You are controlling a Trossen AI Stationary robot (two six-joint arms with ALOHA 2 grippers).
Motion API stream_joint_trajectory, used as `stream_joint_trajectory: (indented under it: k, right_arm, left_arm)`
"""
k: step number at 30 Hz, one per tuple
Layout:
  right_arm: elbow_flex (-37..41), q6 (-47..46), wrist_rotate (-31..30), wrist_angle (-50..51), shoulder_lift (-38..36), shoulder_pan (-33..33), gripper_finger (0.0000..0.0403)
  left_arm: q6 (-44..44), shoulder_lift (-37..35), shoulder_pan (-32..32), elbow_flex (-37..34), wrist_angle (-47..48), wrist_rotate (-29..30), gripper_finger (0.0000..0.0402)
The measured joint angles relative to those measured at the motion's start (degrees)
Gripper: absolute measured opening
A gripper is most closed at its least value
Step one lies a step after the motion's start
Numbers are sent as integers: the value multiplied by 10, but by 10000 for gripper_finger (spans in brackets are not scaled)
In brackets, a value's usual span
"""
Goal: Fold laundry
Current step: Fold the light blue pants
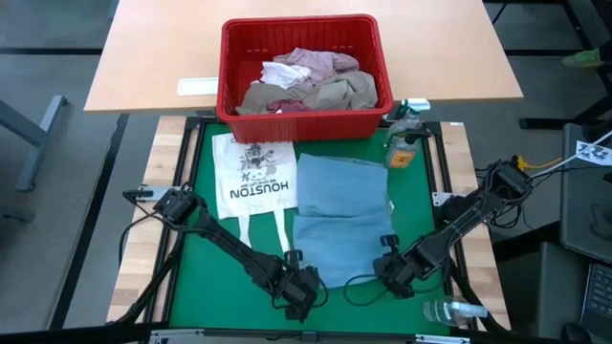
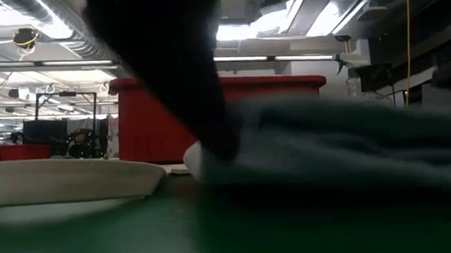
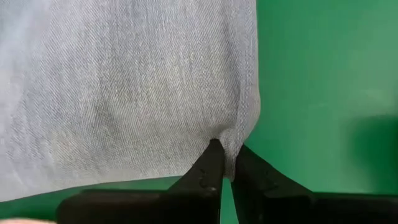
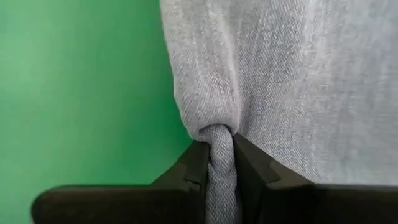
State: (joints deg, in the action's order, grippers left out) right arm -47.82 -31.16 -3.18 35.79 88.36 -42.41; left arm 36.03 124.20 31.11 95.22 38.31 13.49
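Folded light blue jeans [image 1: 341, 215] lie on green tabletop [image 1: 205, 272], near edge lifted. Left end effector [image 1: 304, 287] and right end effector [image 1: 390, 270] each pinch 1 near corner of jeans, fingers clamped on denim.

Jeans [image 1: 339, 215] right of tote bag [image 1: 251, 175]; basket [image 1: 302, 119] behind both.

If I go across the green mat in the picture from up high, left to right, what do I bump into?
White Houston tote bag → left end effector pinching the jeans → light blue jeans → right end effector, also pinching them → spray bottle.
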Motion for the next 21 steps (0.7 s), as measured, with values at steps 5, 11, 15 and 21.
stream_joint_trajectory:
  k: [5, 11, 15, 21]
  right_arm:
    - [-60, -1, 50, 58, -14, -13, 47]
    - [-152, -1, 23, 181, -16, -50, 47]
    - [-216, -1, 1, 261, -16, -57, 47]
    - [-298, -13, -1, 327, -17, -56, 47]
  left_arm:
    - [16, -1, 5, 59, 37, -38, 7]
    - [39, -1, 13, 136, 89, -36, 7]
    - [42, -1, 12, 189, 132, -36, 7]
    - [43, -2, -1, 263, 174, -39, 8]
